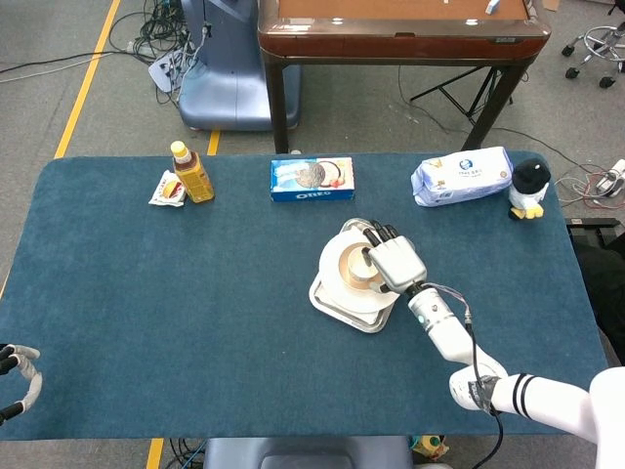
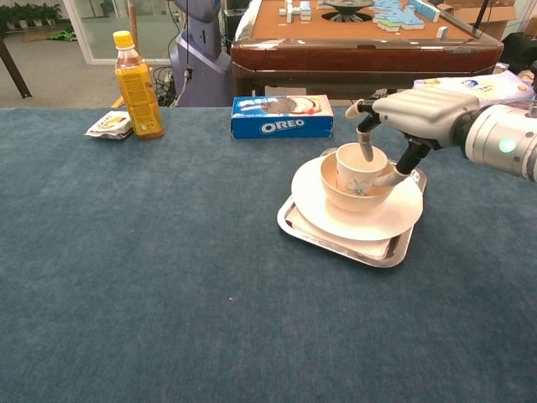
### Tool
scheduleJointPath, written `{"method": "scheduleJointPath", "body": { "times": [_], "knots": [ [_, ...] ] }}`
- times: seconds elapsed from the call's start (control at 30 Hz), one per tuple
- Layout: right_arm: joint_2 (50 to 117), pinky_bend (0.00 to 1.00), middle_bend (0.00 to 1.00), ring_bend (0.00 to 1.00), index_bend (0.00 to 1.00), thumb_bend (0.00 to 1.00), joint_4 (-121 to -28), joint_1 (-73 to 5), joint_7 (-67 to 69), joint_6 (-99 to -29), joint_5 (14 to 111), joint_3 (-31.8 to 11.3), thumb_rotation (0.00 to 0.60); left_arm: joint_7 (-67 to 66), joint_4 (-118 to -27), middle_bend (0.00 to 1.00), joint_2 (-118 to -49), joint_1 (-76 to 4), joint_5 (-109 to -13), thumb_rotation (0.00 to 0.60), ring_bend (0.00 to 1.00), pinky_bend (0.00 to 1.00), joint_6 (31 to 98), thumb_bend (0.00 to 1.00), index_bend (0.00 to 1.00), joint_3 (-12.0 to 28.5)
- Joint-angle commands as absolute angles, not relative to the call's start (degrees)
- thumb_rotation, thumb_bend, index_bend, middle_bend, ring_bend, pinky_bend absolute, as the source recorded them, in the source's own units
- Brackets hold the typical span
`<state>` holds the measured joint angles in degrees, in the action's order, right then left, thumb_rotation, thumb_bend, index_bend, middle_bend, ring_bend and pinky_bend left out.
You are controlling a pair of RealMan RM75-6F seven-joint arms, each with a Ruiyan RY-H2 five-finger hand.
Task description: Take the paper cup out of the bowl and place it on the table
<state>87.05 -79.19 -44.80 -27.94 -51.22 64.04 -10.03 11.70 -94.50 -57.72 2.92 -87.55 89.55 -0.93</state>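
Note:
A white paper cup stands upright in a tan bowl, which sits on a white plate over a metal tray. My right hand hovers over the cup from the right. One finger reaches down into the cup's mouth and the thumb lies against its outer right wall. From the head view the right hand covers the right part of the cup. My left hand shows at the table's near left corner, holding nothing.
An Oreo box lies behind the tray. At the back left stand an orange drink bottle and a small packet. A tissue pack and a penguin toy sit at the back right.

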Motion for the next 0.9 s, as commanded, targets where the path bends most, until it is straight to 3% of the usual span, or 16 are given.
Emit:
{"method": "scheduleJointPath", "body": {
  "times": [0.03, 0.23, 0.53, 0.9],
  "knots": [
    [87.66, 0.14, 0.10, 0.01, 0.49, 0.30, -78.81, -45.01, -27.72, -51.34, 63.95, -9.95, 0.600, 11.86, -94.51, 0.40, -57.67, 2.97, -87.57, 0.600, 0.26, 0.42, 89.67, 0.42, 0.51, -0.88],
    [88.44, 0.14, 0.10, 0.01, 0.49, 0.37, -78.36, -45.26, -27.62, -51.61, 63.80, -9.74, 0.600, 12.32, -94.51, 0.40, -57.45, 3.22, -87.62, 0.600, 0.26, 0.42, 90.21, 0.42, 0.51, -0.78],
    [88.71, 0.14, 0.10, 0.01, 0.50, 0.40, -78.05, -45.33, -27.52, -51.82, 63.47, -9.38, 0.600, 12.40, -94.51, 0.40, -57.38, 3.26, -87.66, 0.600, 0.26, 0.42, 90.19, 0.42, 0.51, -0.77],
    [88.47, 0.14, 0.10, 0.01, 0.59, 0.41, -78.61, -45.37, -27.16, -52.43, 63.92, -9.18, 0.600, 12.44, -94.11, 0.40, -58.14, 3.35, -87.53, 0.600, 0.26, 0.42, 90.90, 0.42, 0.51, -0.22]
  ]
}}
